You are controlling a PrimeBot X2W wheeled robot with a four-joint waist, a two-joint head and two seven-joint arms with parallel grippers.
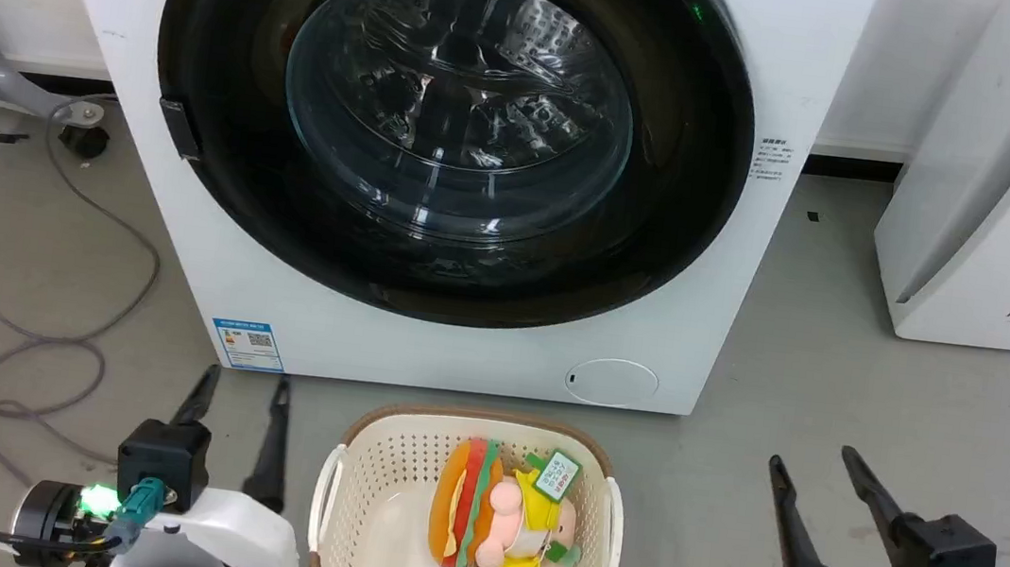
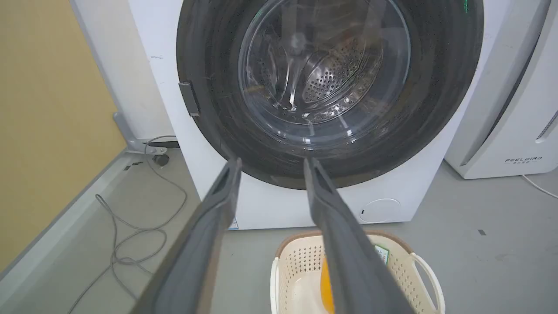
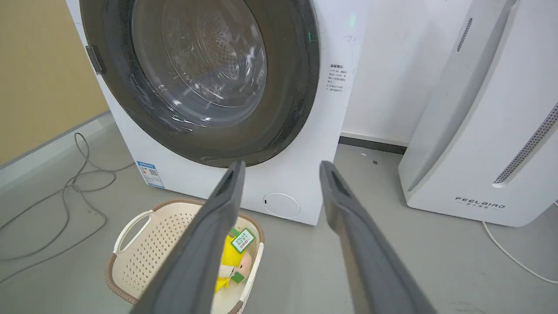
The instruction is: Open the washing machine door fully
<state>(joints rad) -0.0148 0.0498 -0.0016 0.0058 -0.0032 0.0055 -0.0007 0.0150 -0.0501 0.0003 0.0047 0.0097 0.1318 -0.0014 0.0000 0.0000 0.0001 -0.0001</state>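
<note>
The white washing machine point(image 1: 142, 214) stands straight ahead on the floor. Its round glossy black washing machine door point(image 1: 224, 166) lies flat against the front, with the steel drum visible through the clear bowl window. A small dark tab point(image 1: 180, 128) sits on the door's left rim. My left gripper point(image 1: 242, 379) is low at the lower left, open and empty, well short of the machine. My right gripper point(image 1: 813, 457) is low at the lower right, also open and empty. The washing machine door point(image 2: 209, 65) point(image 3: 296, 87) fills the top of both wrist views, beyond the open left gripper point(image 2: 271, 162) and right gripper point(image 3: 282, 165).
A cream basket point(image 1: 371, 458) with a plush burger toy point(image 1: 470, 508) sits on the floor between my grippers, just before the machine. A white FEELBAIR appliance point(image 1: 999, 207) stands at the right. Grey cables point(image 1: 14, 332) loop on the floor at the left.
</note>
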